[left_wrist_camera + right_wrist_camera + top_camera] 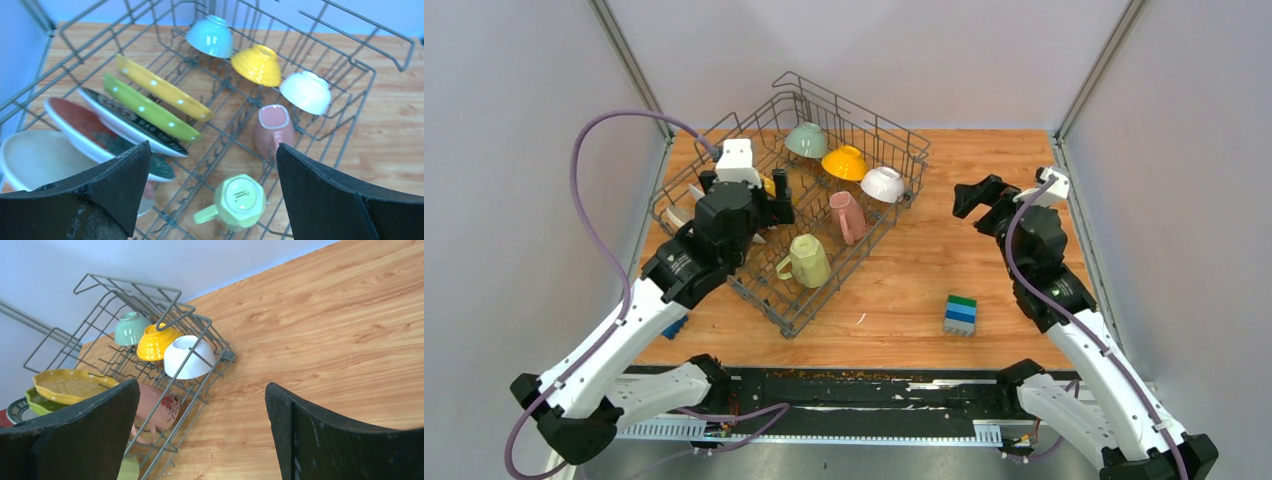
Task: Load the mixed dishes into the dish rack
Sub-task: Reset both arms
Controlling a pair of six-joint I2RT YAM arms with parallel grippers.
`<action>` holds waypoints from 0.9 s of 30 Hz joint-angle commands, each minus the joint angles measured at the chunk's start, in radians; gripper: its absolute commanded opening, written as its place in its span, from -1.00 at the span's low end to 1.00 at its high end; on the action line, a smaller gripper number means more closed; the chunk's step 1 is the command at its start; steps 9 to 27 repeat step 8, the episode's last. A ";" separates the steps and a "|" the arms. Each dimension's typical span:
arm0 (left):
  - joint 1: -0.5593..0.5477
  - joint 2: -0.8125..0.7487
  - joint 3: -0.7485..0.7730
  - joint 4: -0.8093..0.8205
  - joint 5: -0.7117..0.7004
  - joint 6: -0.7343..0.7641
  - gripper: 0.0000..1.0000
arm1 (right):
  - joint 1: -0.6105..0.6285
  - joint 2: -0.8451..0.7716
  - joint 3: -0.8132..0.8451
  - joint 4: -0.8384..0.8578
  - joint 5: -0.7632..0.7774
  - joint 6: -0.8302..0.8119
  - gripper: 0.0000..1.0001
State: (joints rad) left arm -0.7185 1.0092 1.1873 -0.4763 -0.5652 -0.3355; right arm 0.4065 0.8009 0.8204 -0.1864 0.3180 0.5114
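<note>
1. The dish rack [792,325] sits at an angle in the upper left-centre of the top view, on the wooden table [924,270].
2. Along its far right side, three bowls lie tipped over in a row: green bowl [806,140], yellow bowl [845,162], white bowl [882,184]. A pink mug [847,215] and a pale yellow mug [807,262] lie nearer the middle.
3. From above, the left arm hides nearly all of the plates. The left wrist view shows five leaning on edge: yellow plate [160,90], green plate [150,112], dark-rimmed plate [130,127], red-centred plate [75,120] and cream plate [40,155]. The cream plate is cut off by the frame edge and a finger.
4. The left gripper [211,149] hangs over the rack with its fingers spread wide and nothing between them.
5. The right gripper [201,385] is over bare table, well apart from the rack. Its fingers are spread and hold nothing.
6. In the right wrist view the plates are cut off at the left edge, and the pale mug shows only as a sliver.
7. A stack of blocks [961,314] stands right of centre. The blue thing [674,326] under the left arm is too hidden to identify.
</note>
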 commanded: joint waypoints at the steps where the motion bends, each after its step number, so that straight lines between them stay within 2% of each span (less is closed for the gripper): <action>1: -0.003 -0.054 -0.034 -0.014 -0.173 -0.044 1.00 | -0.030 0.020 0.069 -0.030 0.032 -0.063 0.96; 8: -0.004 -0.096 -0.061 -0.048 -0.293 -0.081 1.00 | -0.042 0.021 0.054 -0.047 -0.008 -0.050 0.96; 27: -0.004 -0.096 -0.061 -0.048 -0.293 -0.081 1.00 | -0.042 0.021 0.054 -0.047 -0.008 -0.050 0.96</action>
